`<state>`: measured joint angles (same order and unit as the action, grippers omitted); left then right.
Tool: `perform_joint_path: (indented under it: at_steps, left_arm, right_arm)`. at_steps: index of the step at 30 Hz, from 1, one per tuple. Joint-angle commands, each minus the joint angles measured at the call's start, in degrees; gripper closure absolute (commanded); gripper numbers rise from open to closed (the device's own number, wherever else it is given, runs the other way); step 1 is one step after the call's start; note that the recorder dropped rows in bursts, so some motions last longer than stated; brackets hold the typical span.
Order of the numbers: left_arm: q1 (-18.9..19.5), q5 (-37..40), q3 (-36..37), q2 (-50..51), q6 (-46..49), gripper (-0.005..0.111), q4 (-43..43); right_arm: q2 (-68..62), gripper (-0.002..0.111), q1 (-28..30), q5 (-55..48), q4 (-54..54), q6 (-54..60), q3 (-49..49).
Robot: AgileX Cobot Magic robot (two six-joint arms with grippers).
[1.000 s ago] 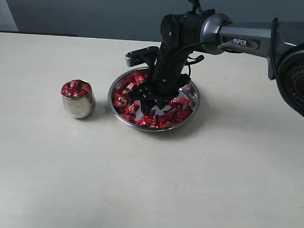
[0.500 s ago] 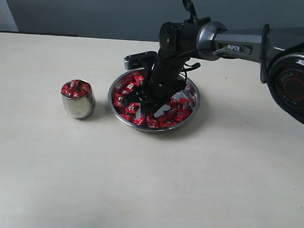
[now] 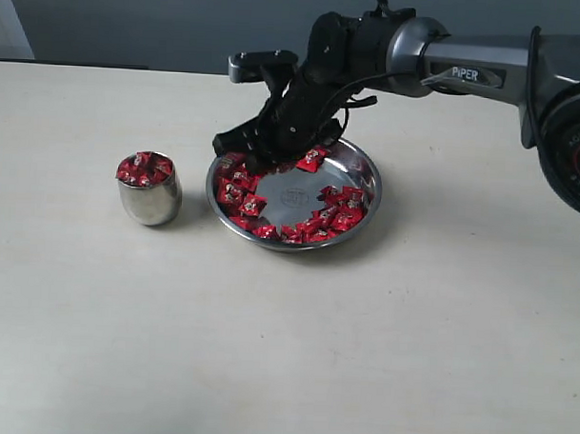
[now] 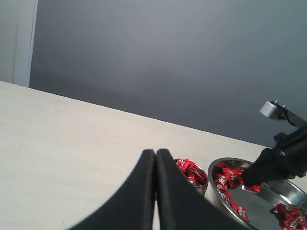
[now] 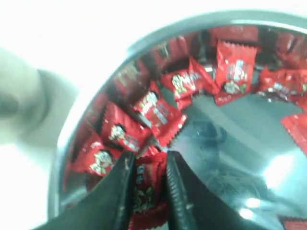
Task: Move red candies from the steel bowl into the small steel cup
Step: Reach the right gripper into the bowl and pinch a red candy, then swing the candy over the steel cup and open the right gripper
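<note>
The steel bowl (image 3: 369,193) holds red candies (image 3: 238,191) along its left and front sides, and its middle is bare. Over the bowl's back-left rim, my right gripper (image 3: 245,151) hangs shut on a red candy (image 5: 147,187), which shows pinched between its fingers (image 5: 122,187) in the right wrist view. The small steel cup (image 3: 149,203) stands left of the bowl, heaped with red candies (image 3: 144,167). My left gripper (image 4: 156,154) is shut and empty, high over the table, with the cup (image 4: 205,183) and bowl (image 4: 268,203) beyond it.
The pale table (image 3: 285,350) stretches wide in front of the bowl and cup. A dark grey wall (image 3: 163,22) runs along the table's back edge. The right arm (image 3: 467,71) reaches in from the right above the table.
My right gripper closed among the candies in the bowl, then rose and shifted toward the back-left rim with a candy. The bowl's bare middle now shows.
</note>
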<state>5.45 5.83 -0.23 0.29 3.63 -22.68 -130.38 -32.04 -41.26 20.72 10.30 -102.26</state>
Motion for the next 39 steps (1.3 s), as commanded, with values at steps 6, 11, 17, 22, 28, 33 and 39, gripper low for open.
perform_joint_path:
  at_steps: [6, 11, 17, 22, 28, 33, 39]
  left_arm:
    - [0.08, -0.25, 0.23, -0.29, -0.03, 0.106, -0.59]
    - [0.08, -0.25, 0.23, -0.29, -0.03, 0.106, -0.59]
    - [0.08, -0.25, 0.23, -0.29, -0.03, 0.106, -0.59]
    - [0.08, -0.25, 0.23, -0.29, -0.03, 0.106, -0.59]
    - [0.08, -0.25, 0.23, -0.29, -0.03, 0.106, -0.59]
    - [0.08, -0.25, 0.23, -0.29, -0.03, 0.106, -0.59]
    - [0.08, -0.25, 0.23, -0.29, -0.03, 0.106, -0.59]
  right_arm:
    - [1.46, 0.109, -5.55, 13.86, 13.55, 11.23, 0.26]
    - [1.46, 0.109, -10.15, 20.10, 13.66, 13.68, 0.26]
    - [0.62, 0.098, -11.43, 20.11, 12.92, 14.25, 0.26]
    - [0.62, 0.089, -11.43, 19.72, 13.03, 14.34, 0.26]
    - [0.26, 0.089, -11.43, 18.62, 13.41, 15.21, 0.26]
    - [-0.15, 0.079, -11.43, 17.92, 13.79, 15.62, 0.26]
    - [-0.15, 0.078, -11.43, 18.83, 14.37, 15.62, 0.26]
